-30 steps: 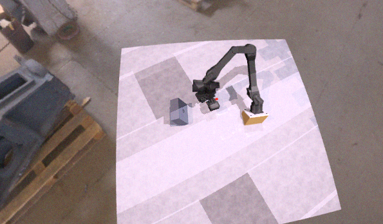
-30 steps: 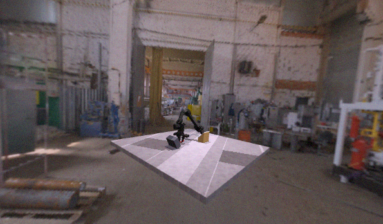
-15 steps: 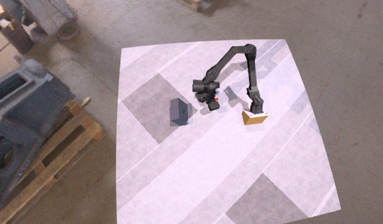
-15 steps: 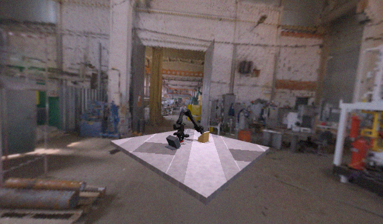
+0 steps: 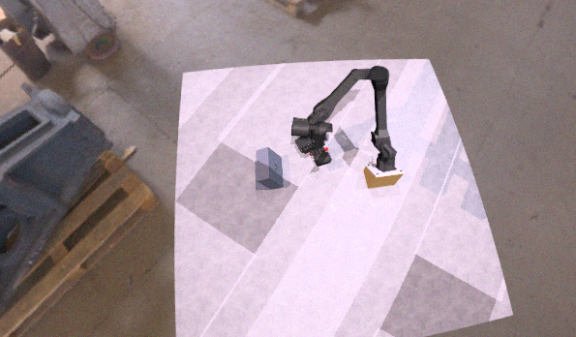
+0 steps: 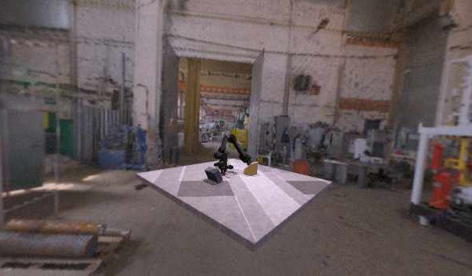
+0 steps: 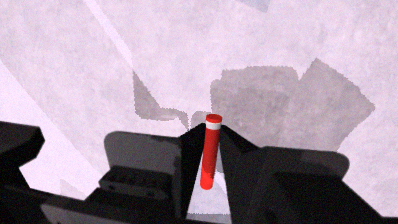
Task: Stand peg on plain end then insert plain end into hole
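Note:
The red peg (image 7: 209, 155) lies lengthwise between the fingers in the wrist view, its white band (image 7: 213, 125) near the upper end. Small red bits of the peg (image 5: 326, 149) (image 6: 225, 173) show beside the fingers in the top and exterior views. My gripper (image 7: 212, 128) (image 5: 318, 152) is shut on the peg, low over the table. Whether the peg touches the table is not clear. The blue-grey sloped panel (image 5: 265, 167) (image 6: 212, 174) stands left of the gripper in the top view, its small dark hole (image 5: 275, 167) on the side facing the gripper.
The arm's base sits on an orange-brown block (image 5: 384, 180) (image 6: 251, 170), right of the gripper in the top and exterior views. The table (image 5: 298, 291) (image 6: 244, 222) has light and dark patches, and arm shadows fall on it. The panel is the nearest obstacle to the gripper.

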`<state>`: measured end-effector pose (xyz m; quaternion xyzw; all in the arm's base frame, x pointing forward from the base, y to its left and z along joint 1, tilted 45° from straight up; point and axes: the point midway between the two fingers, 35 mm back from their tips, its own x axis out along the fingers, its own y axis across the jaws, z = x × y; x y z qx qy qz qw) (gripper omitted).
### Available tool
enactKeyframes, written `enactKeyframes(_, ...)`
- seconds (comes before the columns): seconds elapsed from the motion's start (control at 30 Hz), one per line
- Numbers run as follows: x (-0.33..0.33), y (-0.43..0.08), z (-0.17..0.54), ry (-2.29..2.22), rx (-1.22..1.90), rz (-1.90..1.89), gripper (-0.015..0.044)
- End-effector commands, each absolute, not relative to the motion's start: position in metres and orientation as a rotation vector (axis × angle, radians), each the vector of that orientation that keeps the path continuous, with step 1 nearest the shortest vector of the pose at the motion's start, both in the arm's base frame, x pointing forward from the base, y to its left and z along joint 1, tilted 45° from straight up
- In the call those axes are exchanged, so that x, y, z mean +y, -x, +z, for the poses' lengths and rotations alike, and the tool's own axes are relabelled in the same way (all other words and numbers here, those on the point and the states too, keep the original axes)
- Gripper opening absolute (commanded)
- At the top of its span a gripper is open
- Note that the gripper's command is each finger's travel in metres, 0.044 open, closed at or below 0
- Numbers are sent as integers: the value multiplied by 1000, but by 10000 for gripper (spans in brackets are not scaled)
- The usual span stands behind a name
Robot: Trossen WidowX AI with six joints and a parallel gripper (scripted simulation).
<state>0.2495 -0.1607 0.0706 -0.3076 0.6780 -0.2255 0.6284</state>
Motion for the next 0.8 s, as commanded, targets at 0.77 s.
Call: enactKeyframes(0.77, -151, -240, 83, 736, 1338, -417, 49)
